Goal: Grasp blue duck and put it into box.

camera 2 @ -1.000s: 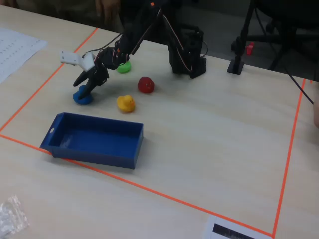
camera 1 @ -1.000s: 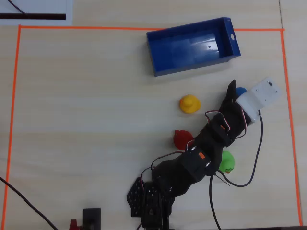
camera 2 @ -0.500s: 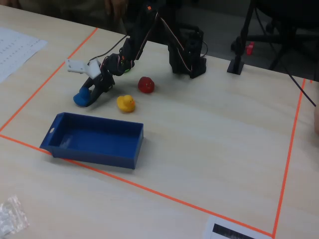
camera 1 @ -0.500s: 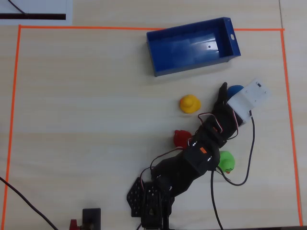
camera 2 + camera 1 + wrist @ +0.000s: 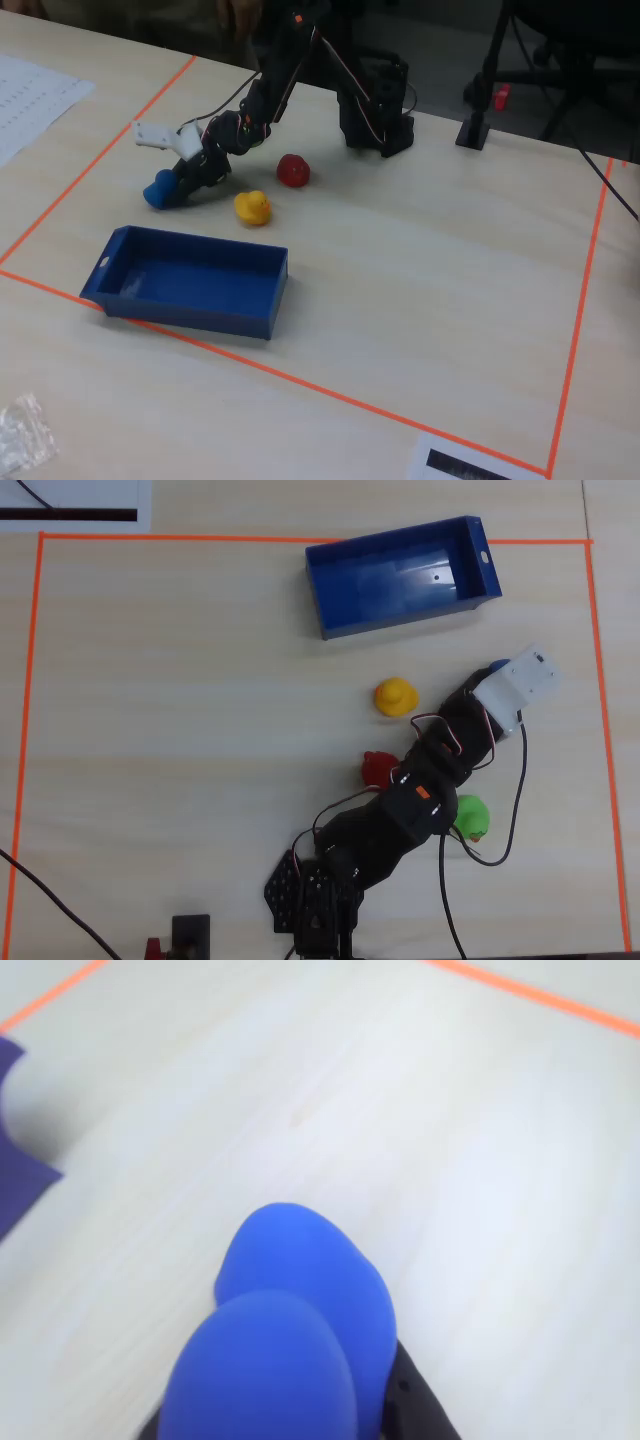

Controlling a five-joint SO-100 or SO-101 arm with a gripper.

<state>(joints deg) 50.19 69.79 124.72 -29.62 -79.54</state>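
Observation:
The blue duck [image 5: 290, 1330] fills the lower middle of the wrist view, with a black finger [image 5: 420, 1405] pressed against its right side. My gripper [image 5: 168, 187] is shut on the duck, low at the table surface; the duck [image 5: 156, 189] shows at the jaw tips in the fixed view. In the overhead view only a sliver of the duck [image 5: 497, 666] shows beside the white wrist camera. The dark blue box [image 5: 410, 618] lies empty a short way off, also seen in the fixed view [image 5: 190, 310] and at the left edge of the wrist view [image 5: 15, 1195].
A yellow duck [image 5: 395, 696] and a red duck [image 5: 378, 768] sit beside the arm; a green duck [image 5: 471, 816] lies under its elbow. Orange tape [image 5: 597, 680] frames the work area. A crumpled plastic bag [image 5: 22, 430] lies outside it.

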